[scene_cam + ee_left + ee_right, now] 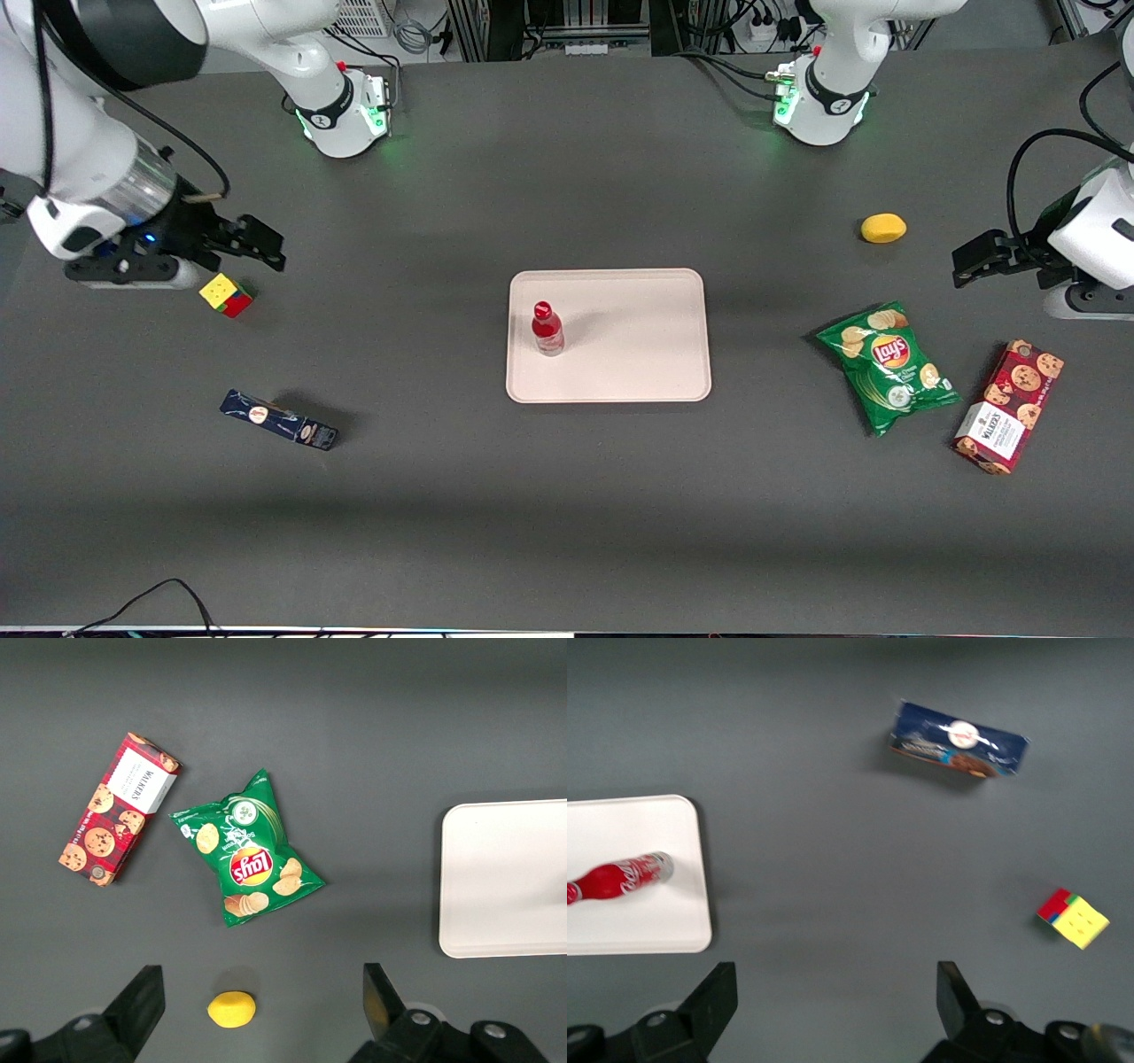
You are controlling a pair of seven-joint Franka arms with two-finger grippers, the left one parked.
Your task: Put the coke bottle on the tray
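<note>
The small red coke bottle point(547, 328) stands upright on the pale pink-beige tray point(638, 354), near the tray's edge toward the working arm's end. In the right wrist view the bottle point(616, 879) shows on the tray point(664, 921). My right gripper point(266, 245) is open and empty, high above the table at the working arm's end, well away from the tray and close to a coloured cube point(227, 294). Its open fingers point(713, 992) frame bare table in the right wrist view.
A dark blue box point(279, 420) lies nearer the front camera than the cube; both show in the right wrist view point(959, 740) point(1073, 918). Toward the parked arm's end lie a lemon point(882, 228), a green chips bag point(889, 365) and a red cookie box point(1009, 406).
</note>
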